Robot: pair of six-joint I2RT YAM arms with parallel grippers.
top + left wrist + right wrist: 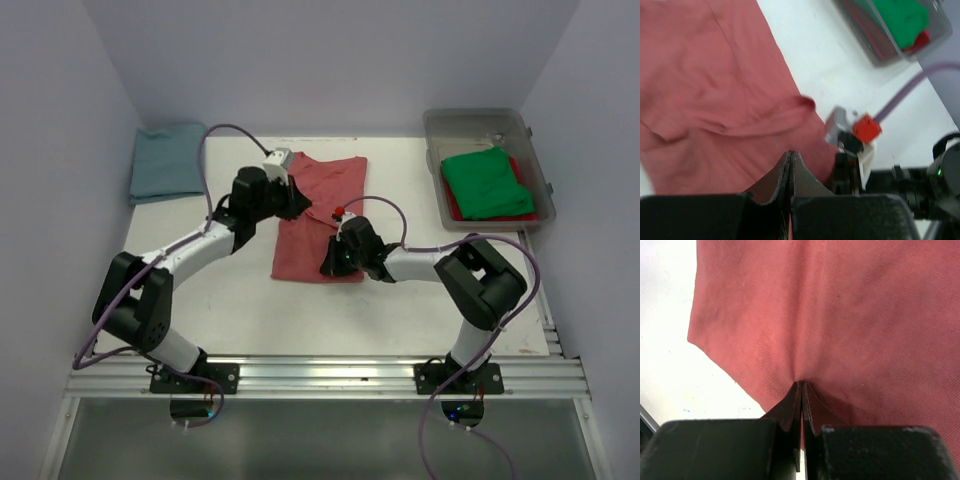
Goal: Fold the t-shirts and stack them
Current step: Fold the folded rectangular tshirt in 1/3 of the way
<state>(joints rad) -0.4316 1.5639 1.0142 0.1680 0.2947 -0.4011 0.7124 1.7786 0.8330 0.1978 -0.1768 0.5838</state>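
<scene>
The salmon-red t-shirt (322,205) lies partly folded on the white table's middle. My left gripper (296,203) is at its left edge; in the left wrist view its jaws (791,155) are shut, with nothing held between them. My right gripper (333,262) is at the shirt's near right corner; its jaws (802,385) are shut on puckered cloth (850,305). The teal-blue shirt (167,170) lies folded at the back left. The green shirt (486,182) lies on the red shirt (452,207) in the bin.
The clear plastic bin (433,132) stands at the back right; it also shows in the left wrist view (880,55). The right wrist, with its red block (867,128), is close beside my left gripper. Purple cables arch over both arms. White walls enclose the table (300,310).
</scene>
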